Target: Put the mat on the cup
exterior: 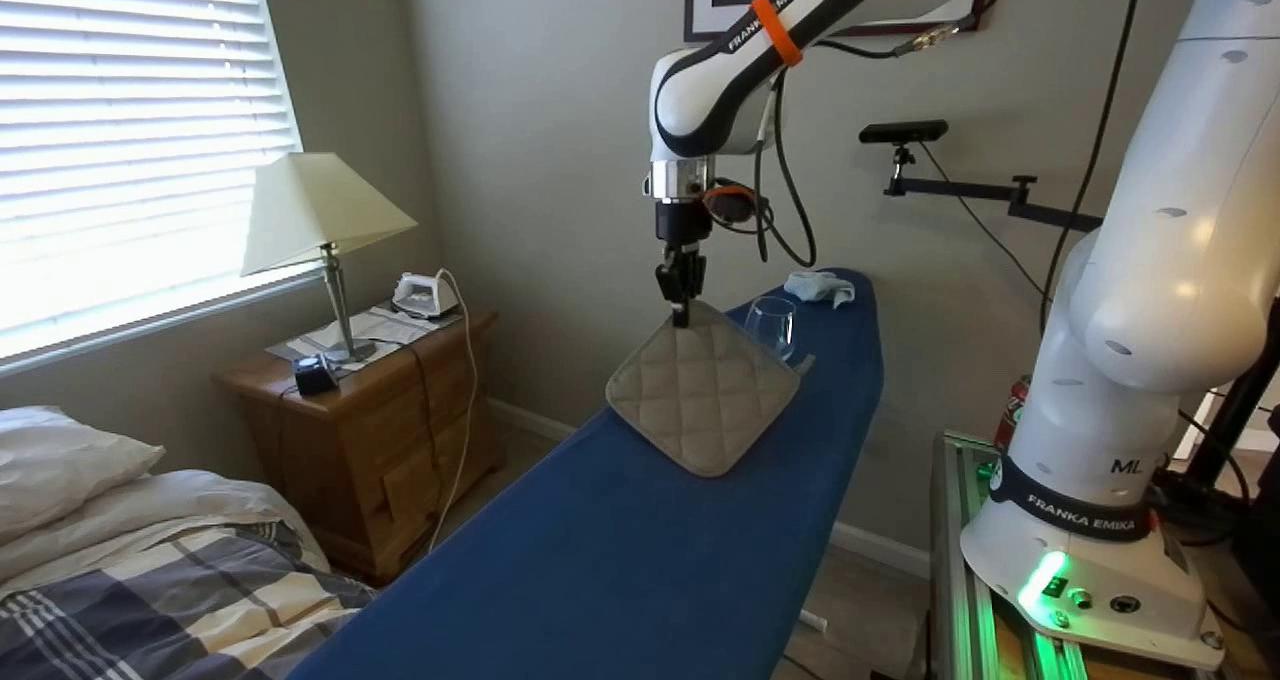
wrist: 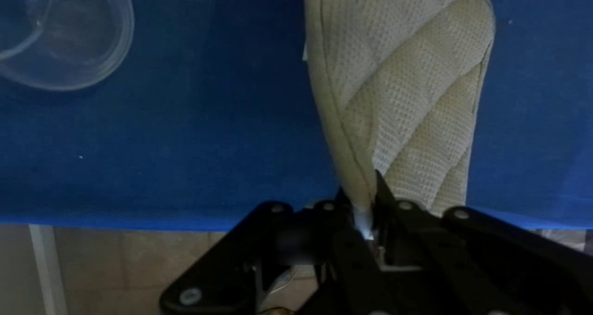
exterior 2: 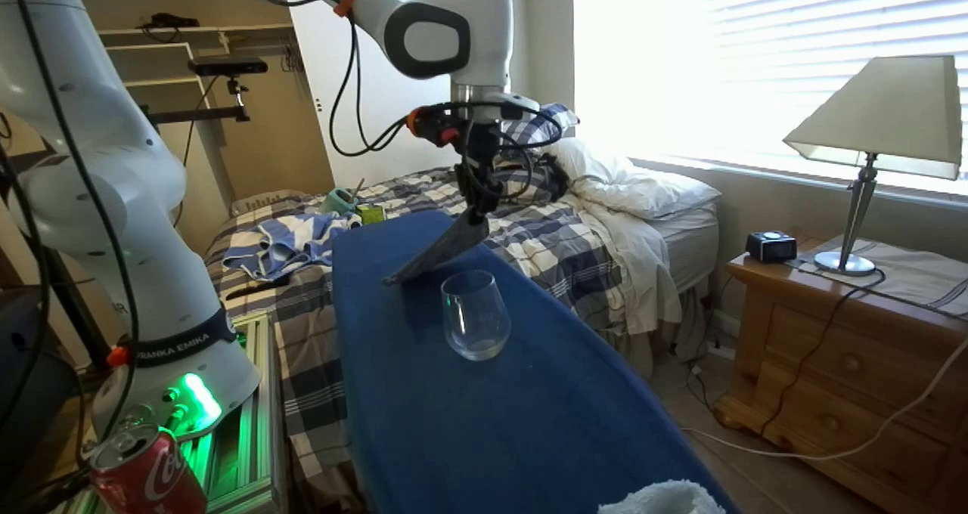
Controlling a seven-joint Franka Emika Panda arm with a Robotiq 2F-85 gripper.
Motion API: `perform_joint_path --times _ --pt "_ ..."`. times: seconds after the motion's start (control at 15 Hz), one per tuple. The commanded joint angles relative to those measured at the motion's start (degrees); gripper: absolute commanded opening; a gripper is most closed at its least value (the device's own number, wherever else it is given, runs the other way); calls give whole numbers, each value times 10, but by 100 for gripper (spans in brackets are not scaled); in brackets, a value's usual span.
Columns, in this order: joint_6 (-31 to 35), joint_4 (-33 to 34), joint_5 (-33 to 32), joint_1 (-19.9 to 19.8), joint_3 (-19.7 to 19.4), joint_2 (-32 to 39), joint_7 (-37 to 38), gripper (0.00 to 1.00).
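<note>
The grey-beige quilted mat (exterior: 705, 390) hangs slanted from one corner over the blue ironing board. In an exterior view, the mat (exterior 2: 442, 246) shows nearly edge-on and slopes down from the gripper; whether its lower edge touches the board is unclear. My gripper (exterior: 681, 312) is shut on the mat's corner, also in the wrist view (wrist: 363, 204). The clear glass cup (exterior 2: 475, 316) stands upright on the board, apart from the mat. In an exterior view the cup (exterior: 772, 325) is partly hidden behind the mat. In the wrist view the cup (wrist: 92, 41) is cut off at upper left.
The ironing board (exterior: 600, 570) is narrow, with floor beyond its edges. A white cloth (exterior: 820, 287) lies at its tapered end. A wooden nightstand (exterior: 420, 460) with a lamp (exterior: 330, 220) and the bed (exterior 2: 575, 249) stand nearby. A red can (exterior 2: 147, 472) is near the robot base.
</note>
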Motion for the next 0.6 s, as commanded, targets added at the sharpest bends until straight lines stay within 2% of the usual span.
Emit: perform_joint_path --times 0.0,0.13,0.2,0.47,0.53 --pt "-18 -59 -17 2 -8 -86 93 2" --pt "-27 -80 -1 1 -12 -117 116 2" --pt "-19 -45 -5 8 -12 -70 92 8" --pt "-23 -72 -5 7 -15 -104 108 8" --pt "-23 -72 -5 7 -15 -105 109 2"
